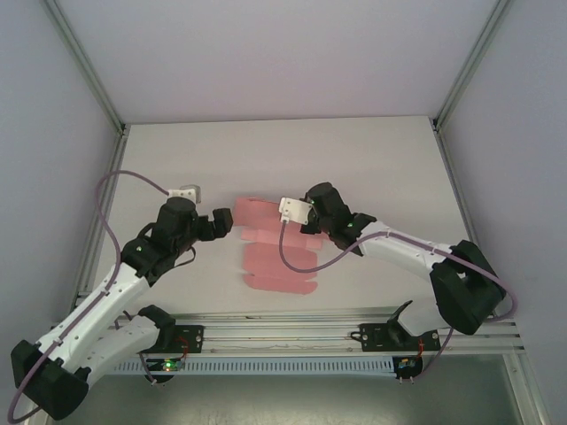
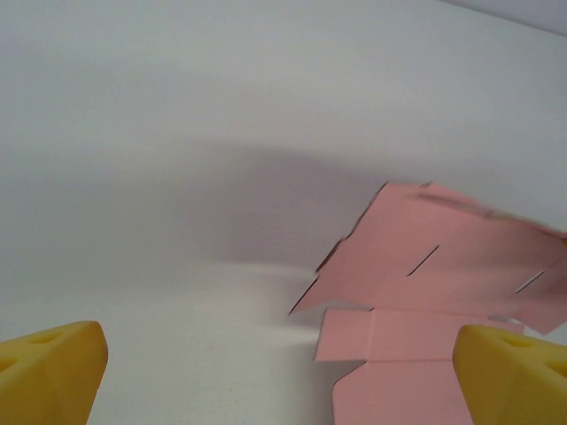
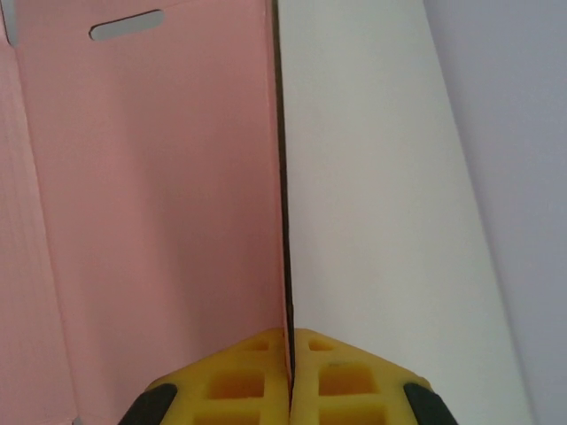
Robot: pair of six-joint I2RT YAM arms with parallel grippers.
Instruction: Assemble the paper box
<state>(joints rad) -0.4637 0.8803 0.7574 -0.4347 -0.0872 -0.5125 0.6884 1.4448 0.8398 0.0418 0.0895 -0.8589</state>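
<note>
The assembly was at an early stage. The paper box [image 1: 270,261] was an open die-cut sheet of pink card, lying near the middle of the table [image 1: 381,177] between the two arms, with most of its panels flat on the surface. Only the far panel seemed to be started. In the left wrist view it stood tilted up off the table and cast a shadow behind it, with two short slits showing in its face. The right end effector [image 3: 288,372] was closed on the thin edge of that card, its yellow pads pressed together with the sheet's edge running between them. The left end effector [image 1: 223,221] hung just beside the sheet's left side, spread wide and holding nothing, its yellow fingertips [image 2: 53,372] far apart at the bottom corners of its own view. No wall looked locked and no tab looked tucked into a slit, so by my reading nearly all the folding and closing remained to be done. By count there was one sheet of card, and two end effectors, one gripping and one free.
</note>
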